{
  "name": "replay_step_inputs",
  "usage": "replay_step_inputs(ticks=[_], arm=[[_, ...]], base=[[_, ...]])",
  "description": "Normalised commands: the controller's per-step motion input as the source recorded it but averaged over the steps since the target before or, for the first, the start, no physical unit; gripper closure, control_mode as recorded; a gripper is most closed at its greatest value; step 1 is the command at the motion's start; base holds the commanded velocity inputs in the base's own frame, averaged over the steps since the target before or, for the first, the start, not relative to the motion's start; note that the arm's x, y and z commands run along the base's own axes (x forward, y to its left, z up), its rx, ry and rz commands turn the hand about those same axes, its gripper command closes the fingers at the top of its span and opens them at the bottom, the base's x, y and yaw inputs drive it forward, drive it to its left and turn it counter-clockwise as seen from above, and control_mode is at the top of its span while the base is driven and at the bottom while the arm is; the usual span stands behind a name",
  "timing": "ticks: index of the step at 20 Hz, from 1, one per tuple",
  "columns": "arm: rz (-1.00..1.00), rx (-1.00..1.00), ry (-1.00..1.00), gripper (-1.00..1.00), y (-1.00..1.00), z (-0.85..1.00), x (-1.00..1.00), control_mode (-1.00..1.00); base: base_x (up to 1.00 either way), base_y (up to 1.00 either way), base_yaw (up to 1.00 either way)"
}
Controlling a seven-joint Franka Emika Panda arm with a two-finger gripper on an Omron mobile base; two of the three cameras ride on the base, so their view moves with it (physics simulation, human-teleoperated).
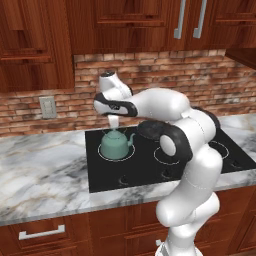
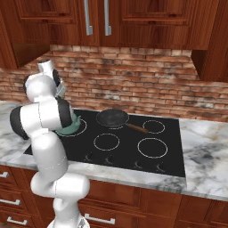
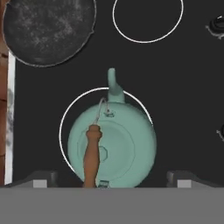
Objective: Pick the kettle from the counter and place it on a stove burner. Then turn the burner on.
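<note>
The teal kettle (image 1: 116, 144) stands upright on the black cooktop, inside the large white ring of the stove burner (image 1: 101, 154) at the left. From above, the hand view shows the kettle (image 3: 118, 144) with its spout pointing up the picture, a brown handle arching over the lid, and the burner ring (image 3: 61, 127) around it. My gripper (image 1: 114, 121) hangs just above the kettle, open. Its fingertips (image 3: 43, 179) stand wide to either side of the handle, with nothing between them (image 3: 111, 180). In the right base view my arm hides most of the kettle (image 2: 71, 128). The marble counter (image 1: 45, 170) runs to the left.
A dark frying pan (image 2: 112, 118) with a brown handle sits on the rear middle burner, close beside the kettle (image 3: 48, 30). Smaller rings (image 2: 152, 147) mark the other burners. Knobs (image 2: 89, 156) line the cooktop's front edge. A brick wall and cabinets rise behind.
</note>
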Motion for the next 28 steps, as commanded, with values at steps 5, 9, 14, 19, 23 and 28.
replay_step_inputs(ticks=[5,9,14,19,23,28], arm=[[0.0,0.0,-0.11,-1.0,0.0,0.26,-0.43,-1.0],[0.0,0.0,-0.13,-1.0,0.0,0.11,-0.83,-1.0],[0.0,0.0,-0.09,-1.0,-0.01,0.03,-1.0,-1.0],[0.0,0.05,-0.07,-1.0,-0.14,0.08,-1.0,-1.0],[0.03,0.07,-0.01,-1.0,-0.19,0.11,-0.96,-1.0],[0.18,0.09,0.0,-1.0,-0.22,0.08,-0.77,-1.0]], base=[[0.0,0.0,0.0],[0.0,0.0,0.0],[0.0,0.0,0.0],[0.0,0.0,0.0],[0.0,0.0,0.0],[0.0,0.0,0.0]])
